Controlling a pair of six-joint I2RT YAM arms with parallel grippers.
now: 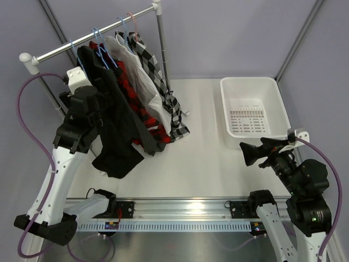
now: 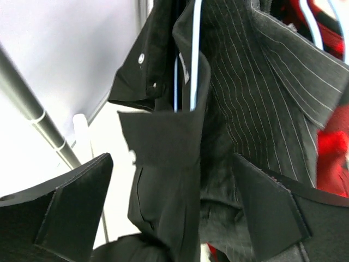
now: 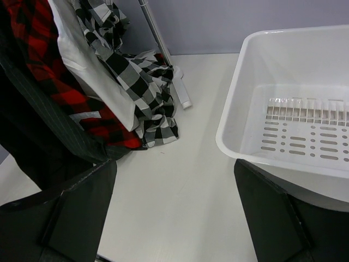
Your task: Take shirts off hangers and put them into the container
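Shirts, five, all on hangers along rail at far left of tabletop. Left to right from above: black shirt, pinstriped shirt, plaid shirt, white shirt, checked shirt.

Left claw is high up at the black shirt, near the rail's left end. In the wrist view its fingers are spread apart, with the black collar and front placket hanging in the gap between them. Cannot tell whether either finger touches cloth. One of the hangers, blue, runs down inside that collar. The pinstriped shirt is just beyond, toward the right finger.

Right claw is well apart from the shirts, high over the near right tabletop. Its fingers are spread, with only tabletop showing between them.

Tub is white and sits far right, well apart from the rail. Its near rim is just beside the right claw's right finger. Its slotted bottom shows bare white, and every shirt is outside it.

- Black shirt: plain, hangs low toward the near edge, hem bunched.
- Pinstriped shirt: charcoal with fine pale lines, collar flared.
- Plaid shirt: red and black.
- White shirt: smooth, unmarked where visible.
- Checked shirt: tail crumpled on the tabletop beside the foot of the post.
- Pink hanger: nearest the post.
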